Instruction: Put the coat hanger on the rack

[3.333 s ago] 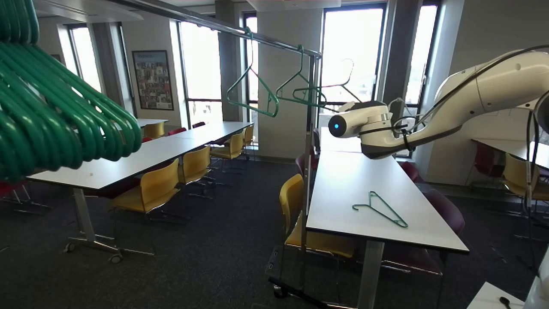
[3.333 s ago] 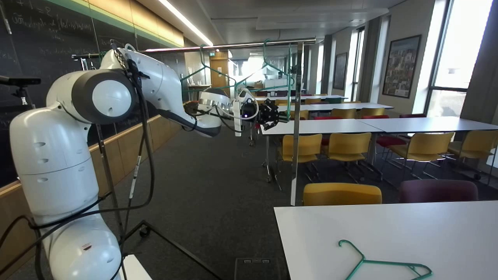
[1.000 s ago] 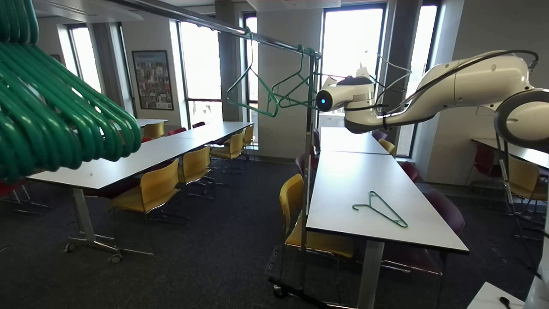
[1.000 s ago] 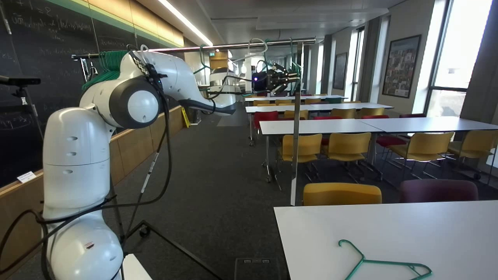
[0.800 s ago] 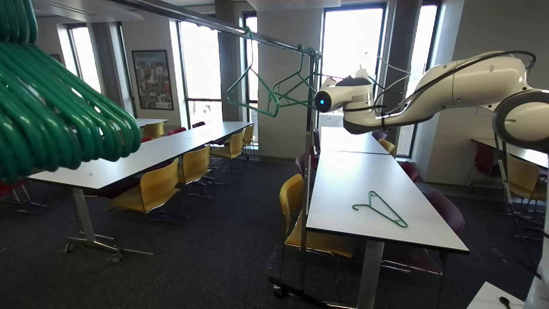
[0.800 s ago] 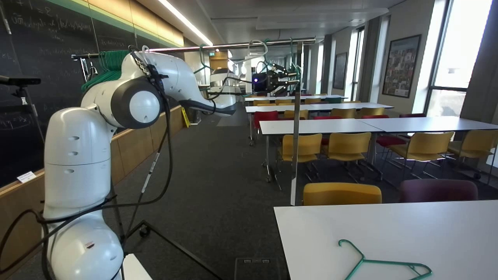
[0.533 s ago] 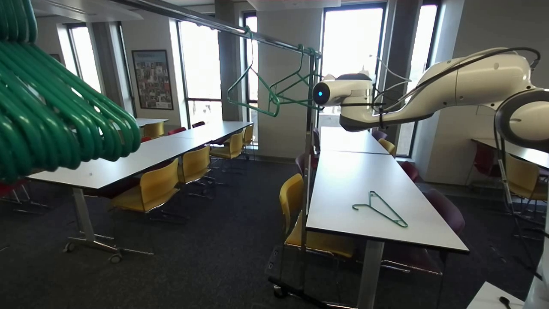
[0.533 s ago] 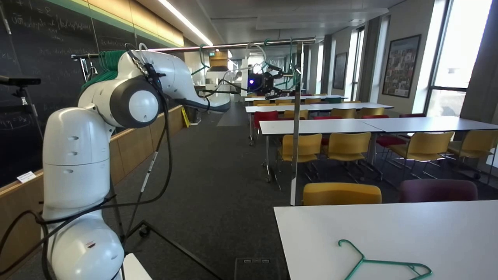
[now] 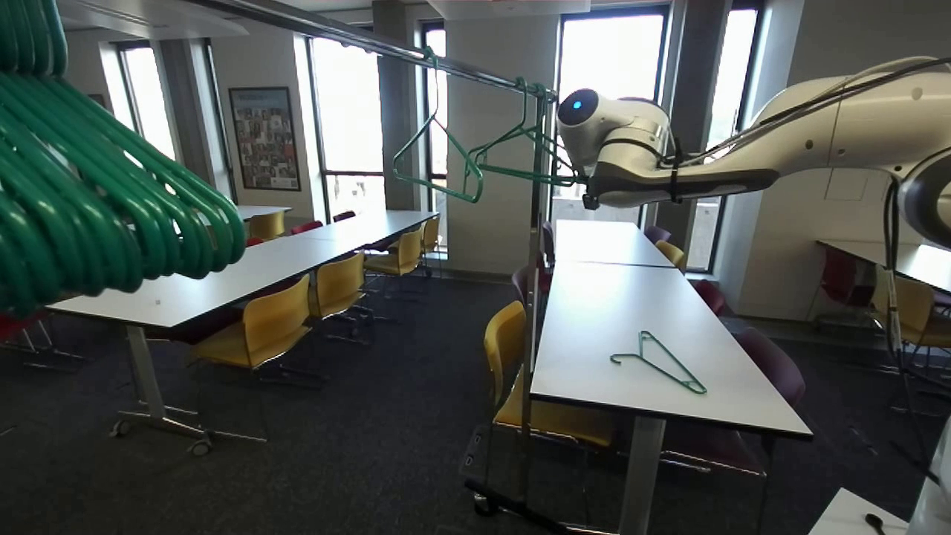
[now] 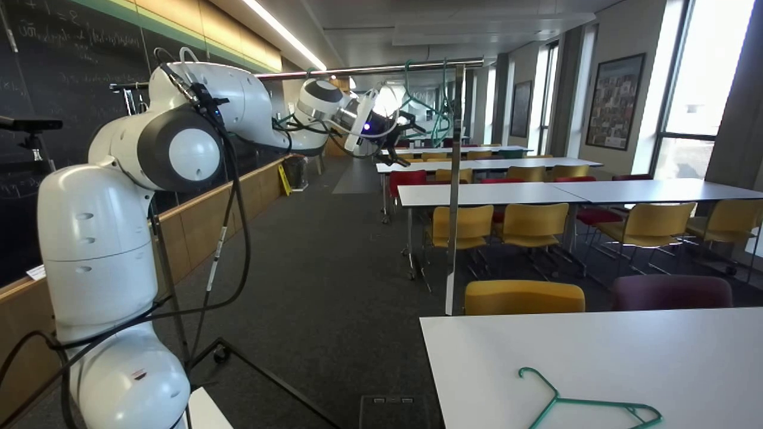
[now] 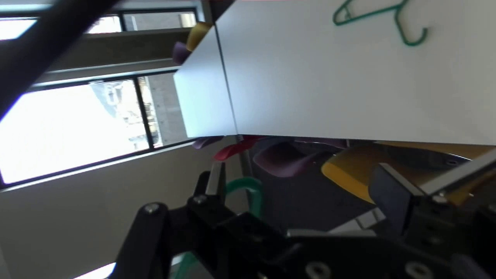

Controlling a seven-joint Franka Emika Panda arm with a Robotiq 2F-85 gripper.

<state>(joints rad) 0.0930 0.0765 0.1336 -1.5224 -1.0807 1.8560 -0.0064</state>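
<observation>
Near the end of the rack's metal top bar [image 10: 387, 67], the green coat hanger [image 10: 444, 89] hangs by its hook, just inside the upright post [image 10: 454, 226]. My gripper [image 10: 410, 146] stands beside and below it, tilted downward. In the wrist view the gripper [image 11: 302, 182] is open wide, holding nothing. A curved green hanger part [image 11: 255, 197] shows just inside the left finger; whether they touch, I cannot tell. In an exterior view the wrist hides part of the hangers at the bar's end. Another green hanger [image 9: 661, 364] lies flat on the white table.
Two more hangers, one hanger [image 9: 475, 178] in plain sight, hang along the bar near its end. A thick bunch of green hangers [image 9: 111, 200] fills the near end. Below stand a white table [image 9: 594, 297] and a yellow chair [image 9: 509, 334].
The gripper carried the hanger up to the bar's end, its hook now over the bar. Within the last second the fingers opened, and the arm drew back and tilted downward.
</observation>
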